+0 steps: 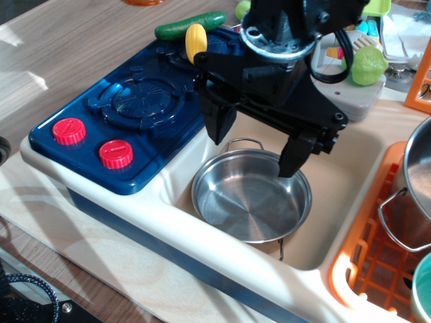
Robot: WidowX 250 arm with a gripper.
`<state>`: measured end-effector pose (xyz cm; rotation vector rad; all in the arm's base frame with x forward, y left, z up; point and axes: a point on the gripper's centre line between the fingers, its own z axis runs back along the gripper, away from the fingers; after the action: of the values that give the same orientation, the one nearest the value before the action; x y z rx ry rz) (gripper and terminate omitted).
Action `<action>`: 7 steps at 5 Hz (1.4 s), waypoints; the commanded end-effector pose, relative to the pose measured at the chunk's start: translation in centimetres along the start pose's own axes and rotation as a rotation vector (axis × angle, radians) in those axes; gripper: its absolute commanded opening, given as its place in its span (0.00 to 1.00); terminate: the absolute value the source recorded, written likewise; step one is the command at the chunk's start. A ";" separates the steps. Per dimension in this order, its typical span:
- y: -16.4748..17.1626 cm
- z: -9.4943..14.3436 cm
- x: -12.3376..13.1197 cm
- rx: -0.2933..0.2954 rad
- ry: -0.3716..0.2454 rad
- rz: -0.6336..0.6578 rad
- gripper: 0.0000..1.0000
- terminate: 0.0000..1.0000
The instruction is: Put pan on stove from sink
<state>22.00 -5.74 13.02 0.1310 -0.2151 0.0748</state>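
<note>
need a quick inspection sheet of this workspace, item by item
surface: wooden table with a pale board under the toy kitchen.
job's things: pan lies upright in the sink; stove has only the front burner bare.
clutter: corn and cucumber at the stove's far edge; green vegetable by the faucet base; steel pot in the orange rack.
grippers: gripper has open jaws straddling the pan's far rim, holding nothing.
cables: black cable on the arm.
surroundings: papers and a dark object at the frame edges.
</note>
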 end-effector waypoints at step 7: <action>-2.3 -4.0 3.4 -0.009 -0.017 0.523 1.00 0.00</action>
<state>25.78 -6.74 7.38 0.0891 -0.2283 0.5786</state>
